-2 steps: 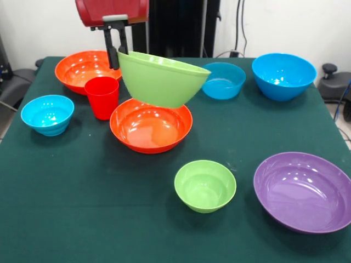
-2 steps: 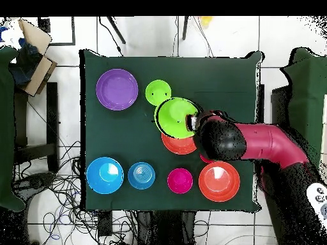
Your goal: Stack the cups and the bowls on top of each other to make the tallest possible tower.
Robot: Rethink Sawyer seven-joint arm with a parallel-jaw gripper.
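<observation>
I saw no brand, label or writing on anything.

My gripper (image 1: 115, 57) was clamped on the rim of the large green bowl (image 1: 162, 79), one dark finger (image 1: 112, 55) showing outside the wall, and it held that bowl tilted in the air, off the cloth. The bowl hung directly over a wide orange bowl (image 1: 151, 127) that sat alone on the green-covered table (image 1: 82, 219), roughly at its middle; I could not tell whether the two touched at the green bowl's lowest point. The orange bowl was empty.

The red cup (image 1: 102, 96) stood upright just beside that orange bowl, between it and the second wide orange bowl (image 1: 82, 68), which lay near one of the two corners on the arm's side. A small blue bowl (image 1: 47, 114) sat by the side edge next to the cup.

A small green bowl (image 1: 205, 185) sat on the far side of the middle orange bowl from the arm, well apart from it. The wide purple bowl (image 1: 303, 190) lay near a corner opposite the arm. Two more blue bowls, a mid-sized one (image 1: 222, 80) and a larger one (image 1: 283, 75), stood close together towards the other corner opposite the arm.

In the overhead view a small magenta bowl (image 2: 180, 180) showed between the mid-sized blue bowl and the corner orange bowl.
</observation>
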